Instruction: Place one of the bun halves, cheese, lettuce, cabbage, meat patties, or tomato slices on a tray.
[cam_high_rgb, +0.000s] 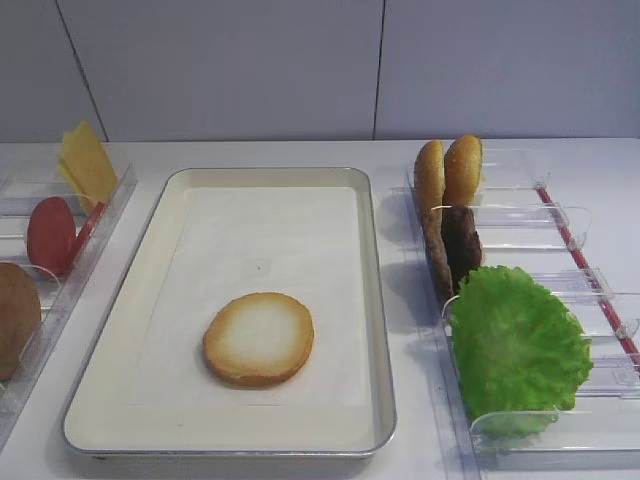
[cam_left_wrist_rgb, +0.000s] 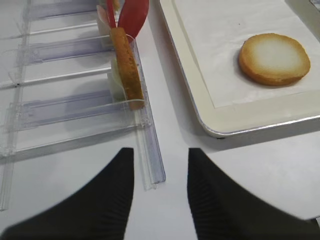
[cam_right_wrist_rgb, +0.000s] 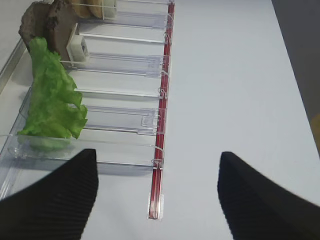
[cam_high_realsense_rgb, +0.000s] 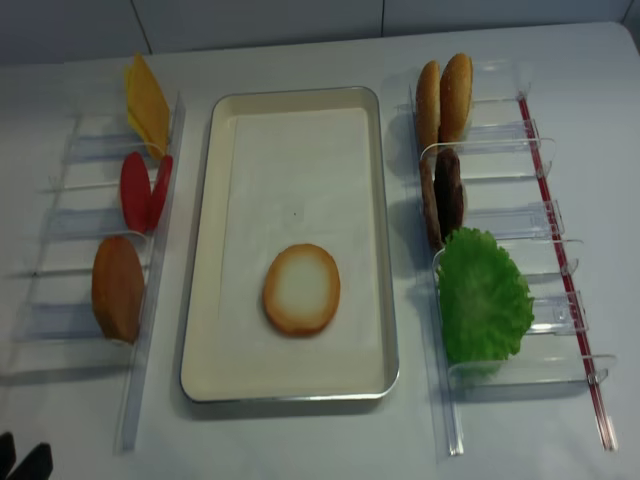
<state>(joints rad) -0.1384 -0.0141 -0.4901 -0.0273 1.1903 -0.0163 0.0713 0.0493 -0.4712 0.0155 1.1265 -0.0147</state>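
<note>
Left gripper (cam_left_wrist_rgb: 161, 165) fingers parted, empty, over worktop (cam_left_wrist_rgb: 240, 170) beside tray (cam_left_wrist_rgb: 250, 117); right gripper (cam_right_wrist_rgb: 157, 172) spread wide, empty. Bun half (cam_high_rgb: 259, 338) flat on tray liner. No readable labels.

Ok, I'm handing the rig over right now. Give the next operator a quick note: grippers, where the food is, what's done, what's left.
Left gripper: empty, jaws partly apart, above the table near the left rack's end.
Right gripper: jaws wide apart, empty, in front of the right rack.
Done: one bun half lies flat, cut face up, on the tray liner.
In the left rack: cheese, tomato slices, brown domed bun half.
In the right rack: two bun halves on edge, meat patties, lettuce.
Left: judging by the layout, whichever ingredient goes on the tray next; none is gripped yet.
</note>
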